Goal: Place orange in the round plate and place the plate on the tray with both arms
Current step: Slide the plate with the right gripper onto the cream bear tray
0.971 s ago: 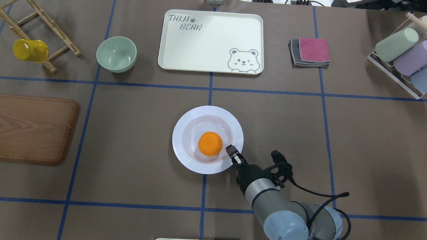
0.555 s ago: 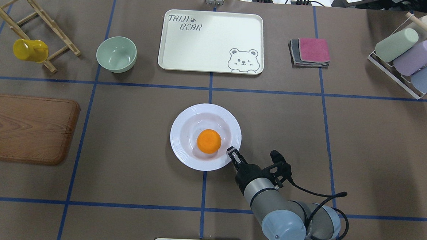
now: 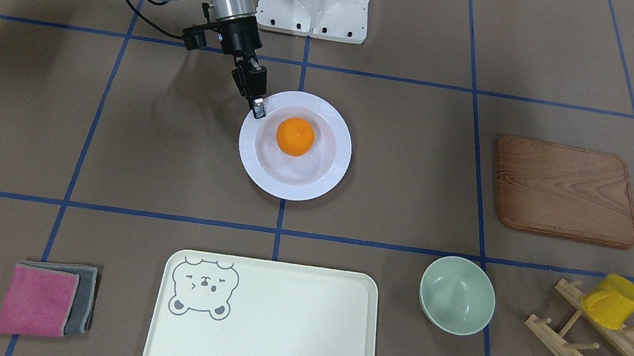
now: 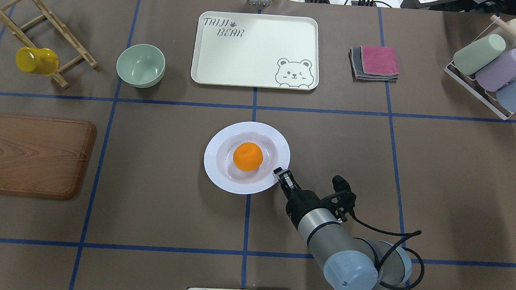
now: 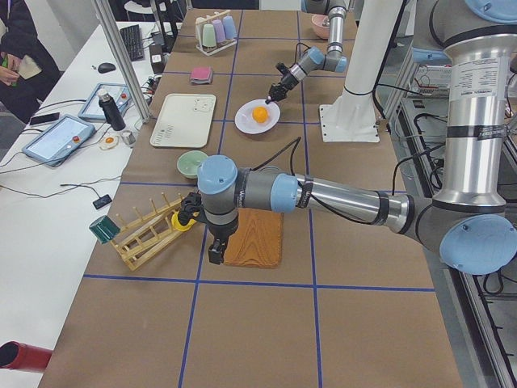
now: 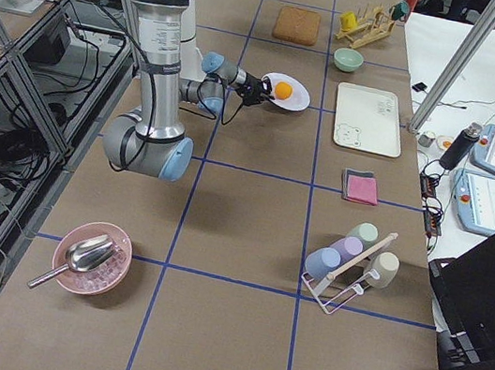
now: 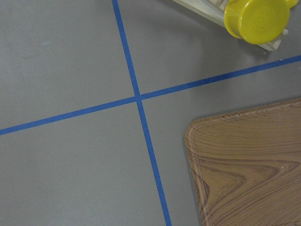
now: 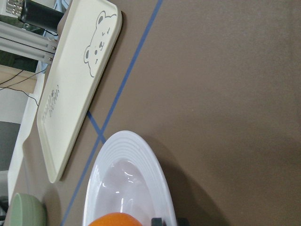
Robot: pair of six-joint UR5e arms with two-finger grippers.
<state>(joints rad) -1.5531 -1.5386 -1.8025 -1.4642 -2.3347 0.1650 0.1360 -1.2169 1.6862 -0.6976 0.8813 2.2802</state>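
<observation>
**Operator:** What's the biggest thing in front of me?

**Spotter:** You're looking at the brown paper-covered worktop (image 4: 157,210), gridded with blue tape. The grey-silver right arm (image 4: 324,228) reaches from the robot's side toward the middle. The grey-silver left arm (image 5: 323,194) stretches out high over the robot's left end of the worktop.

**Operator:** And the tray?

**Spotter:** The large pale cream rectangular tray with the bear drawing (image 4: 254,52) lies flat at the edge farthest from the robot, which is your side. The brown wooden board (image 4: 32,155) lies toward the robot's left, well apart from the tray.

**Operator:** Where's the plate?

**Spotter:** You'll find the glossy white round plate (image 4: 215,167) in the middle of the worktop, between the robot's base and the tray and well apart from the tray. The pale-green bowl (image 4: 140,65) sits near the tray's end on the robot's left. The small bright-orange fruit (image 4: 247,156) sits in the plate's well, near its middle.

**Operator:** And the grippers?

**Spotter:** The black right gripper (image 4: 281,173) has its jaws narrow, pinching the plate's rim on the side nearest the robot. It is just beside the fruit but not touching it. You only get the black left gripper (image 5: 215,256) in the side view, pointing down beside the board's corner. From there I can't tell whether it's open or closed.
</observation>
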